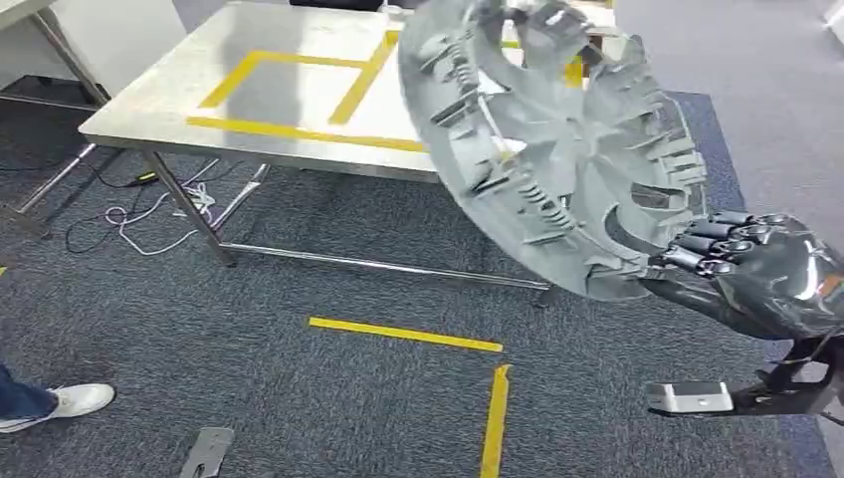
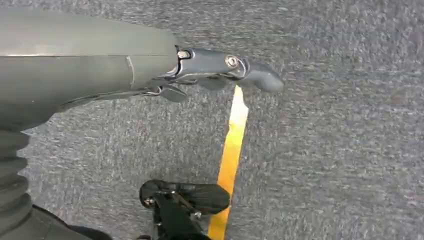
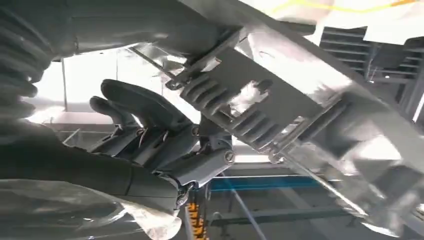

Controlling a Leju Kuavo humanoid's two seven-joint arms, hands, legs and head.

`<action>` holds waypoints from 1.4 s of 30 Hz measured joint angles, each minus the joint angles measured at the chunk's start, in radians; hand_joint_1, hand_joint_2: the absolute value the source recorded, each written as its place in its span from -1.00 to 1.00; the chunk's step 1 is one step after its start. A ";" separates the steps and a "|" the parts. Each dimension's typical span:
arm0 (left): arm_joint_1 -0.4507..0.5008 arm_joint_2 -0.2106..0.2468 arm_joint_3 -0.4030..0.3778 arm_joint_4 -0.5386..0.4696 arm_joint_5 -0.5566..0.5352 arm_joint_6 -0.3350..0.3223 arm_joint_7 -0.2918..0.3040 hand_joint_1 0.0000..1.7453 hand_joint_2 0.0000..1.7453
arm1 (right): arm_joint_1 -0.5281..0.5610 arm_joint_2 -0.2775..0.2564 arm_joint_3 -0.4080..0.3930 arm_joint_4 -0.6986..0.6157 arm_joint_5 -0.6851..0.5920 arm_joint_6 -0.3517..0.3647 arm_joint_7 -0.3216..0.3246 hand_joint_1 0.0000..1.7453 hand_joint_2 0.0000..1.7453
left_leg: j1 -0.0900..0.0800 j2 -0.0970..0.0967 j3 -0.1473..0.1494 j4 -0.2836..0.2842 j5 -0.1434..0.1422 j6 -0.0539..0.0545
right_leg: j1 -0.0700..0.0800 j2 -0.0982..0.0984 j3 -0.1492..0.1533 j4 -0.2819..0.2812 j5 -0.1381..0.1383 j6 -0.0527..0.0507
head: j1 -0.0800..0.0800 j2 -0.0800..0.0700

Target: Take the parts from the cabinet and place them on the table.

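1. Right hand (image 1: 741,261) gripping the lower rim of the grey wheel cover (image 1: 557,139), holding it tilted in the air, above the near edge of the steel counter (image 1: 299,100).
2. Left hand (image 2: 220,70) hanging over grey carpet (image 2: 340,150), fingers loosely extended, grasping nothing.
3. Yellow tape (image 2: 231,150) lying on the carpet beneath.

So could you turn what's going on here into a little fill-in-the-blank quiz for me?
1. The big grey part is held by the robot's ____ hand.
2. The tape on the table is coloured ____.
3. The left hand hangs above a grey ____.
4. At the left edge, a person's white ____ rests on the floor.

Missing words: right; yellow; carpet; shoe
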 joint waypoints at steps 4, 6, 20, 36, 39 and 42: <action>-0.001 -0.001 0.000 0.000 0.000 0.000 0.000 -1.00 1.00 | -0.015 0.000 0.015 0.001 0.001 0.016 -0.002 1.00 1.00 | -0.001 -0.005 0.059 0.000 -0.049 -0.010 | 0.003 -0.001 0.077 -0.287 0.201 -0.019 | 0.004 0.000; -0.003 -0.001 0.000 0.000 0.000 0.000 0.000 -1.00 1.00 | -0.024 0.000 0.024 0.002 0.003 0.021 -0.004 1.00 1.00 | -0.001 -0.005 0.056 -0.008 -0.061 -0.024 | 0.011 0.001 0.098 -0.292 0.162 -0.032 | 0.003 0.000; 0.006 -0.001 -0.007 0.001 -0.008 -0.002 0.004 -1.00 1.00 | -0.131 0.014 0.086 0.020 0.005 0.074 -0.006 1.00 1.00 | 0.007 0.005 -0.149 0.033 0.104 -0.048 | 0.007 0.004 0.288 -0.307 0.027 -0.037 | -0.002 0.000; -0.021 -0.006 -0.025 0.000 -0.026 -0.003 0.020 -1.00 1.00 | -0.303 0.151 0.250 0.145 0.029 0.109 0.018 1.00 1.00 | -0.004 -0.008 -0.016 0.016 -0.003 -0.016 | 0.019 0.005 0.118 -0.296 0.117 -0.044 | 0.003 0.000; -0.022 -0.010 -0.031 0.000 -0.031 -0.003 0.022 -1.00 1.00 | -0.324 0.187 0.276 0.176 0.028 0.110 0.023 1.00 1.00 | -0.006 -0.006 -0.003 0.016 0.002 -0.032 | 0.021 0.005 0.136 -0.307 0.139 -0.057 | 0.002 0.000; -0.034 -0.009 -0.039 0.000 -0.035 -0.002 0.030 -1.00 1.00 | -0.365 0.241 0.314 0.219 0.027 0.113 0.035 1.00 1.00 | -0.003 -0.002 -0.047 0.115 -0.035 -0.048 | 0.012 0.002 0.171 -0.320 0.131 -0.068 | -0.006 0.000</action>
